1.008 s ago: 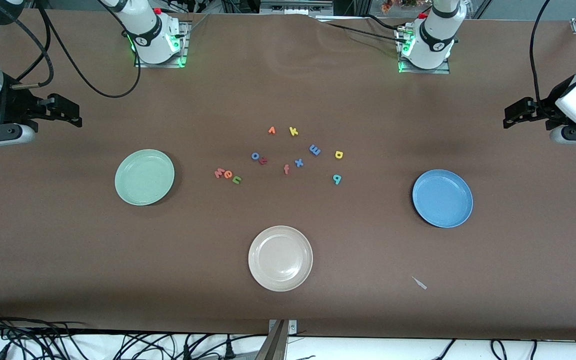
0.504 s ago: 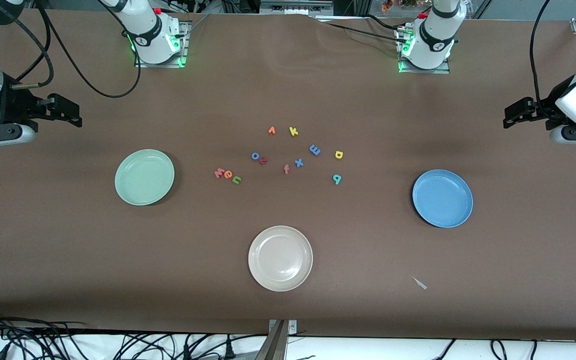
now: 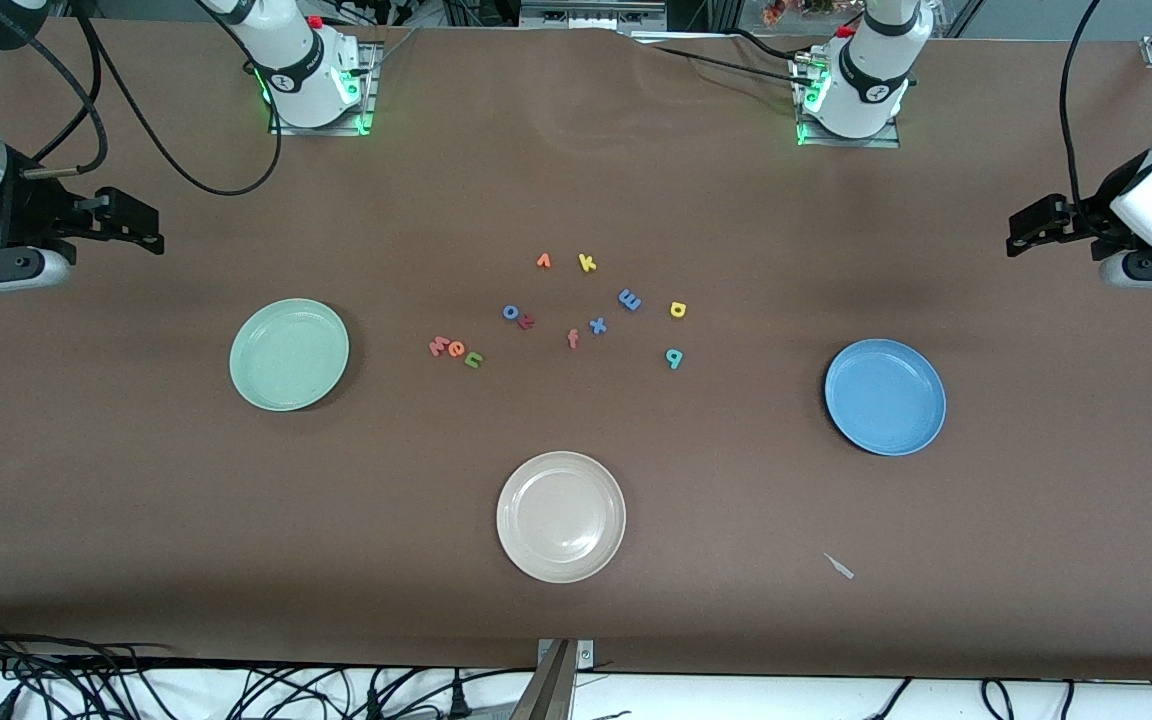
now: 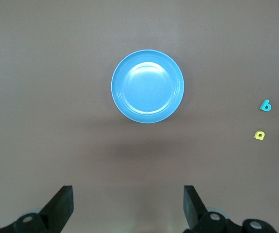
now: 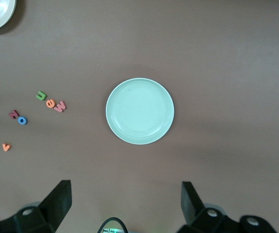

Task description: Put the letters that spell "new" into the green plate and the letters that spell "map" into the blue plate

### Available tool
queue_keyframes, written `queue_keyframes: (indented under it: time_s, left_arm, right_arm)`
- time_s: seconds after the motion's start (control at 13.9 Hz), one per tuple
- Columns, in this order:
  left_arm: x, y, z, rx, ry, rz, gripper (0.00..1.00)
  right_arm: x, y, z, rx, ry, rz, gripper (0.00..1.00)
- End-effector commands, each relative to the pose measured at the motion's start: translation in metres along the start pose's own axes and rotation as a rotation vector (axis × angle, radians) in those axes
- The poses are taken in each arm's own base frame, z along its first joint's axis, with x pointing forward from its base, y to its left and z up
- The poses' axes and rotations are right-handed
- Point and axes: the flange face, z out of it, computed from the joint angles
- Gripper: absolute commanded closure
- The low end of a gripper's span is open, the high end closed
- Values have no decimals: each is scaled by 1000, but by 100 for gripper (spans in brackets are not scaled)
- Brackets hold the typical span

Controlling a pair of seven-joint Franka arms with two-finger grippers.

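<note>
The green plate (image 3: 289, 354) (image 5: 139, 111) lies empty toward the right arm's end, and the blue plate (image 3: 885, 396) (image 4: 147, 86) lies empty toward the left arm's end. Between them lie the salmon "w" (image 3: 439, 347), orange-red "e" (image 3: 457, 349) and green "n" (image 3: 473, 359) in a row. The blue "m" (image 3: 629, 299), yellow "a" (image 3: 677, 309) and teal "b" (image 3: 674, 357) lie nearer the blue plate. My right gripper (image 3: 141, 225) (image 5: 126, 191) hangs open over its end of the table. My left gripper (image 3: 1024, 228) (image 4: 128, 194) hangs open over the other end.
A cream plate (image 3: 561, 516) lies nearest the front camera. Among the letters are an orange "v" (image 3: 543, 261), yellow "k" (image 3: 587, 263), blue "o" (image 3: 511, 312), blue "x" (image 3: 597, 325) and salmon "f" (image 3: 573, 339). A small grey scrap (image 3: 840, 566) lies on the cloth.
</note>
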Motion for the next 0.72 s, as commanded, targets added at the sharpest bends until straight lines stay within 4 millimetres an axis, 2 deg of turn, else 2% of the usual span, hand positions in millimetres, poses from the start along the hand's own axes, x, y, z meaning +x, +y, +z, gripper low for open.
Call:
queue_keyframes:
  time_s: [0.0,0.65]
  left_arm:
    - [-2,3,-1,5,2,24,0]
    - [0,4,1,4,1,27,0]
  right_arm:
    - [-5,-2,-9,-9,10,-3,0]
    - [-5,-2,-9,-7,10,-11,0]
